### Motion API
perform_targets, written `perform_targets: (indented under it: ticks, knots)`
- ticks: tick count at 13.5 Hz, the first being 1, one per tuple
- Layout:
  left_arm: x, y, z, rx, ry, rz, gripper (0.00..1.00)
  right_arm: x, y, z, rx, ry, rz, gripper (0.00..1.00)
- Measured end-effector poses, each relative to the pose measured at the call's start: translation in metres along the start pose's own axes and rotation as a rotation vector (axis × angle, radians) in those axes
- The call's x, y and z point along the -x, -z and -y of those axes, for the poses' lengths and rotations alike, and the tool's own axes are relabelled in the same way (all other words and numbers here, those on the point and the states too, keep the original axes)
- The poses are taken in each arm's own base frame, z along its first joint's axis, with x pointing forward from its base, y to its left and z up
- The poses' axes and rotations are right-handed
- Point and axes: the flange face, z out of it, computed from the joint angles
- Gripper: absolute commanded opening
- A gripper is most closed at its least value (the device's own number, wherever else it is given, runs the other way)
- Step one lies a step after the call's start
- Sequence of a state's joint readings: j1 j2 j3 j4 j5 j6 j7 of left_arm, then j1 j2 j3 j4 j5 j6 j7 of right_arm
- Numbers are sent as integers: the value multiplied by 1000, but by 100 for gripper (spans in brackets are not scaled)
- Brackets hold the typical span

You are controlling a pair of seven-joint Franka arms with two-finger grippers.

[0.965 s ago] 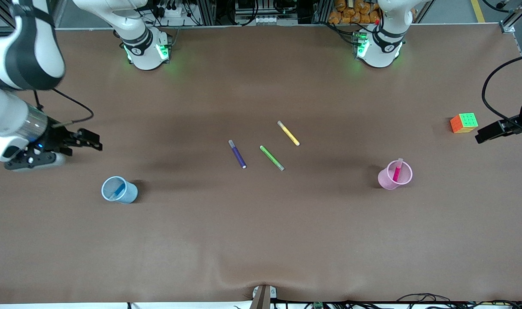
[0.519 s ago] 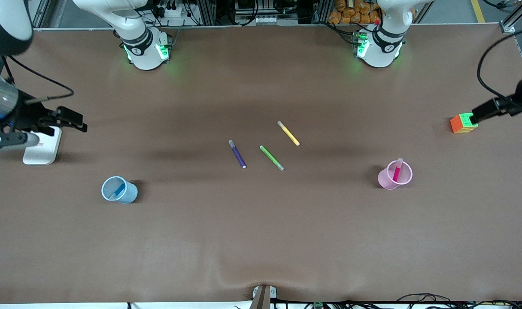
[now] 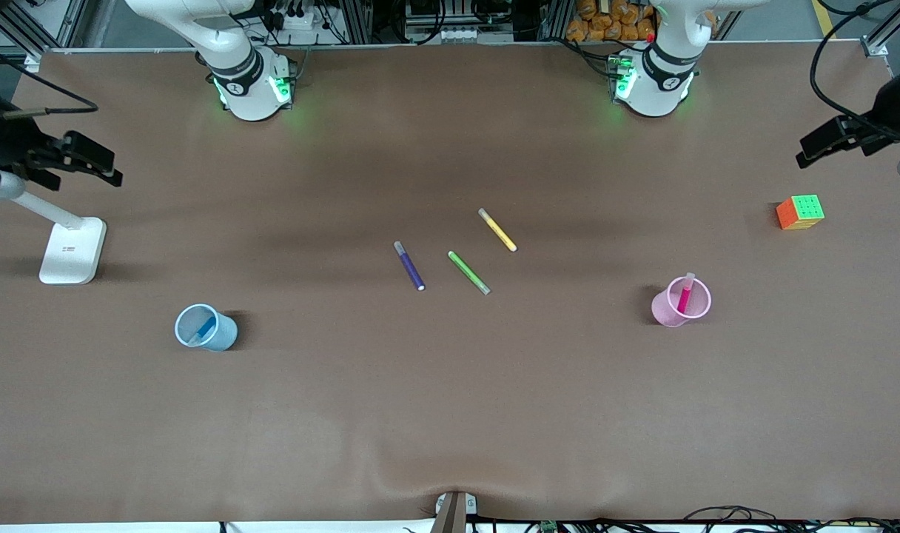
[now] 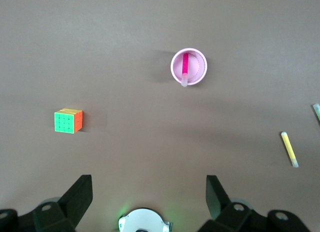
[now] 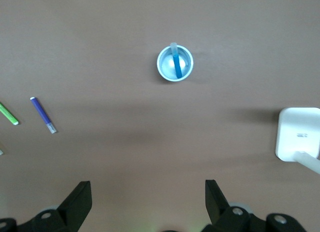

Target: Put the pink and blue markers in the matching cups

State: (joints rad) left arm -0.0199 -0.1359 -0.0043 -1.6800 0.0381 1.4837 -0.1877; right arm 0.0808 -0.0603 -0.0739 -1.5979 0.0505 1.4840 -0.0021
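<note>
The pink marker [image 3: 684, 295] stands tilted inside the pale pink cup [image 3: 663, 309] toward the left arm's end of the table. The blue marker [image 3: 203, 329] leans inside the pale blue cup [image 3: 225, 337] toward the right arm's end. My left gripper [image 3: 827, 141] hangs open and empty in the air by the table's end, near the cube. My right gripper [image 3: 87, 159] is open and empty over the other end, above the white stand. The left wrist view looks down on the pink cup [image 4: 201, 67] and pink marker [image 4: 185, 66] past the left gripper [image 4: 148, 184]. The right wrist view shows the blue cup [image 5: 162, 64] and blue marker [image 5: 177, 65] past the right gripper [image 5: 147, 189].
A purple pen [image 3: 409, 266], a green pen [image 3: 469, 272] and a yellow pen [image 3: 497, 229] lie loose mid-table. A colour cube [image 3: 800, 212] sits at the left arm's end. A white stand [image 3: 71, 252] rests at the right arm's end.
Both arms have risen, and the left one has drawn back toward its base. The right gripper has uncovered the white stand, and the left gripper has moved off the cube. Markers and cups stayed put.
</note>
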Motion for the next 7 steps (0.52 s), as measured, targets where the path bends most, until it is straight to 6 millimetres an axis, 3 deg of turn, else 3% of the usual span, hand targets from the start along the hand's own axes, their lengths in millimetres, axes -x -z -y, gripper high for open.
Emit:
perform_targets:
  ticks: [3,7]
  knots:
    - [8,3,-8,-3,-19,3,100,3,17,1,6,-24,-22,100]
    - [12,5,-18,-26,-44,-4,100,8,15,3,8,-73,27,100]
